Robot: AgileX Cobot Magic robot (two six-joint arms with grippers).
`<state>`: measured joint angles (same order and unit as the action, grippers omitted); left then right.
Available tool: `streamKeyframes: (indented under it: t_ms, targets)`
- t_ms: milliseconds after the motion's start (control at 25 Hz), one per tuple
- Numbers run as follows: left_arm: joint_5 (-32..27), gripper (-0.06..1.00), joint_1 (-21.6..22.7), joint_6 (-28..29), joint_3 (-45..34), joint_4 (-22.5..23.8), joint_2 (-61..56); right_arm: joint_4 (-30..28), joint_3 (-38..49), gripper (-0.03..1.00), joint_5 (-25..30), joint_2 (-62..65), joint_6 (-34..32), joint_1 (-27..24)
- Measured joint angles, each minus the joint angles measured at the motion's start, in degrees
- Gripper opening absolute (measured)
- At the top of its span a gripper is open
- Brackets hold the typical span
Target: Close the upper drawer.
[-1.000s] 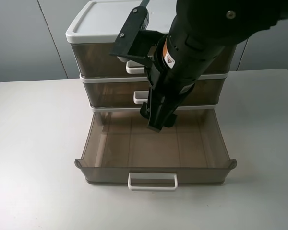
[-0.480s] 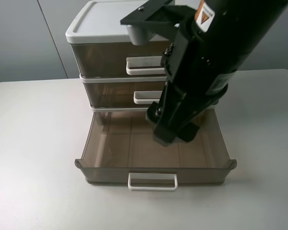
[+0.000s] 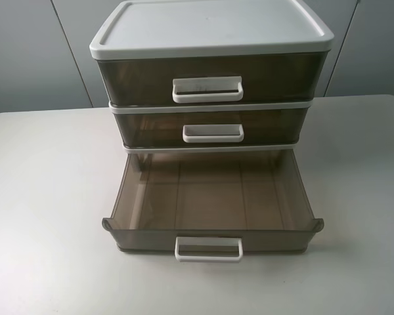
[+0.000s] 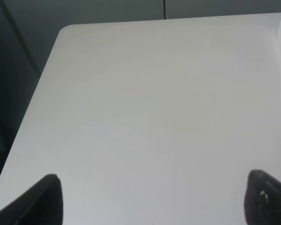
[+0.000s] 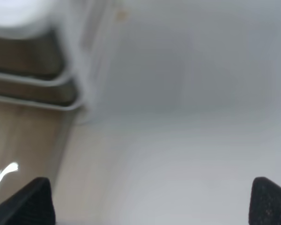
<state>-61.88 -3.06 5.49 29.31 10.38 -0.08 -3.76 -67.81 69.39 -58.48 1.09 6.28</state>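
Translucent smoky-brown plastic upper drawer [image 3: 213,197] with glossy walls and an opaque white plastic loop handle [image 3: 209,249], under a matt white plastic cabinet lid [image 3: 210,26], on a smooth, matt off-white table [image 3: 46,197].

White table [image 3: 46,197] spans the lower part of the exterior high view. White cabinet lid [image 3: 210,26] at 12 o'clock. Middle drawer [image 3: 151,128] sits shut, with a small white handle [image 3: 213,133] at its front centre. Bottom drawer [image 3: 144,239] is pulled out toward 6 o'clock and rests on the table, its white loop handle [image 3: 209,249] at 6. Grey wall panels [image 3: 26,52] behind, 10 to 2 o'clock. The left wrist view shows bare tabletop and a rounded table corner [image 4: 65,30].
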Motion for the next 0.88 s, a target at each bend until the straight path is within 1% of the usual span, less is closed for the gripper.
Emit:
streamKeyframes:
  t_ms: [80, 200, 360, 680, 880]
  targets:
    - [0.0, 0.74, 0.0, 0.0, 0.0, 0.0, 0.0, -0.08, 3.28, 0.63, 0.11, 4.26, 0.0, -5.34]
    - [0.0, 0.74, 0.0, 0.0, 0.0, 0.0, 0.0, 0.12, 9.31, 0.63, -0.24, 12.17, 0.0, -8.98]
    - [0.0, 0.74, 0.0, 0.0, 0.0, 0.0, 0.0, 0.76, 18.3, 0.63, -3.77, 23.77, -0.54, -9.59]
    - [0.0, 0.74, 0.0, 0.0, 0.0, 0.0, 0.0, 1.6, 30.88, 0.63, -6.04, 45.51, -2.58, -9.64]
    - [0.0, 0.74, 0.0, 0.0, 0.0, 0.0, 0.0, 1.48, 36.98, 0.63, -7.46, 57.05, -3.33, -9.64]
